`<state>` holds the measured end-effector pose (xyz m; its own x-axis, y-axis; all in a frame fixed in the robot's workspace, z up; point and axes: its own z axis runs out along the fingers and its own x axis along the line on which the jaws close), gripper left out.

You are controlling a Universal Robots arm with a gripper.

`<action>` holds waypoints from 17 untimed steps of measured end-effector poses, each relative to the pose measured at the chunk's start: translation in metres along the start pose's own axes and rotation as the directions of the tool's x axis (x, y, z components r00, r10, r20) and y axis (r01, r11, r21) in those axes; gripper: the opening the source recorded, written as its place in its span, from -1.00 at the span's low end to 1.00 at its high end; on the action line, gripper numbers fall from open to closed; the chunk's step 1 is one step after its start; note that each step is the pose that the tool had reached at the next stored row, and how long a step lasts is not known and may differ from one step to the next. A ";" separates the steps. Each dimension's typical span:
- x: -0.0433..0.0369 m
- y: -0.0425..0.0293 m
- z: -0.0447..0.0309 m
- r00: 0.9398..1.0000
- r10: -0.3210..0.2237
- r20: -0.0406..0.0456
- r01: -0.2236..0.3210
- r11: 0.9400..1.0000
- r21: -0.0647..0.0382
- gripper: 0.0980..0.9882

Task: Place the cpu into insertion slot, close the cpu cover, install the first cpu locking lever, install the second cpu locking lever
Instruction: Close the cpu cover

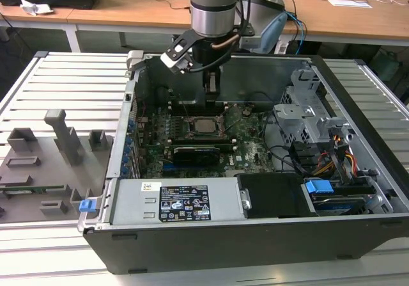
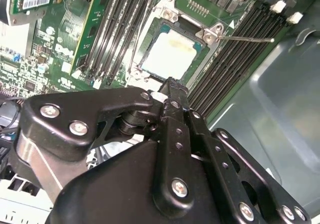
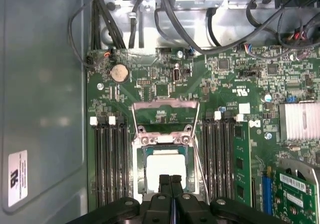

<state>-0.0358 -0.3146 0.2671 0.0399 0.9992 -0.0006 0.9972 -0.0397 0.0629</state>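
Gripper (image 3: 171, 180) fingers are pressed together on nothing, tips just beside the cpu (image 3: 165, 166), which lies seated in its socket (so the first step looks done). The cpu cover (image 3: 165, 103) stands swung open off the cpu and a thin locking lever (image 2: 250, 39) juts free, so closing and both levers remain. On the exterior view's left the case wall (image 1: 133, 107) stands well apart from the cpu. On its right the drive cage (image 1: 305, 100) is well apart.
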 end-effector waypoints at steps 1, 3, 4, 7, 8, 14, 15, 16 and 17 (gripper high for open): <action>0.0001 0.0020 0.0002 1.000 0.000 0.000 0.000 1.000 0.001 -0.98; 0.0003 0.0066 0.0006 1.000 0.000 0.000 0.000 1.000 0.003 -0.98; 0.0005 0.0116 0.0010 1.000 0.000 0.000 0.000 1.000 0.004 -0.98; 0.0006 0.0158 -0.0002 1.000 0.000 0.001 0.000 1.000 0.009 -0.98; 0.0007 0.0168 -0.0009 1.000 0.000 0.001 0.000 1.000 0.010 -0.98; 0.0014 0.0358 0.0005 1.000 0.000 0.001 0.000 1.000 0.024 -0.98; 0.0016 0.0396 0.0011 1.000 0.000 0.001 0.000 1.000 0.025 -0.98; 0.0016 0.0419 0.0012 1.000 0.000 0.002 0.000 1.000 0.026 -0.98; 0.0012 0.0434 0.0015 1.000 0.000 0.002 0.000 1.000 0.027 -0.98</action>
<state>0.0076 -0.3151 0.2683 0.0397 0.9992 -0.0025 0.9986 -0.0396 0.0363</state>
